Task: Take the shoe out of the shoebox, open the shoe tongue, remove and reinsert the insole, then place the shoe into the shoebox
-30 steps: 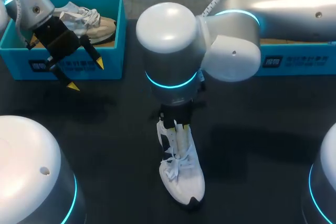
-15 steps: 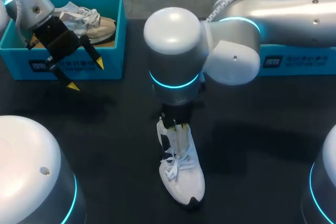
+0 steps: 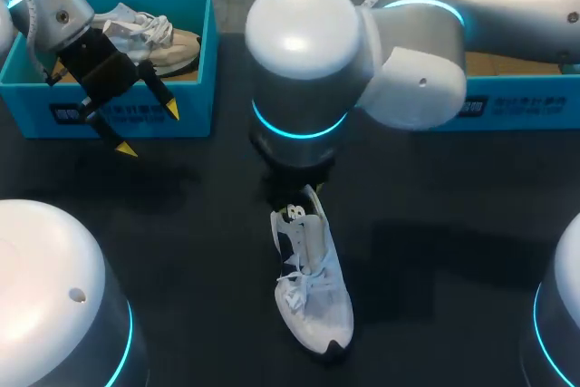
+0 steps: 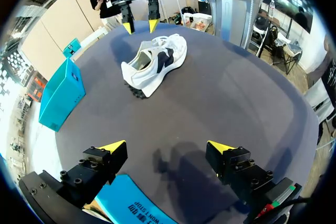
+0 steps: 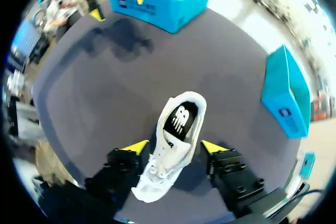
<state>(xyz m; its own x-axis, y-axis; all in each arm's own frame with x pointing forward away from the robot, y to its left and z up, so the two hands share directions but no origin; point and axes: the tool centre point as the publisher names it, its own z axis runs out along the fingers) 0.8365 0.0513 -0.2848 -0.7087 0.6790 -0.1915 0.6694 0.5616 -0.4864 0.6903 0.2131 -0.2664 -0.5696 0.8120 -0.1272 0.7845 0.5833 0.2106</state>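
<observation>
White shoe (image 3: 313,289) upright, outside the teal shoebox (image 3: 526,102)

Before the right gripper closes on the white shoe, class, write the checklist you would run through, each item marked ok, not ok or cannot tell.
1. White shoe resting on the table: ok.
2. Right gripper open, one finger each side of the shoe: ok.
3. Left gripper open, well away from the shoe: ok.
4. Shoe opened far enough: cannot tell.
5. Right shoebox empty: cannot tell, the arm covers it.
</observation>
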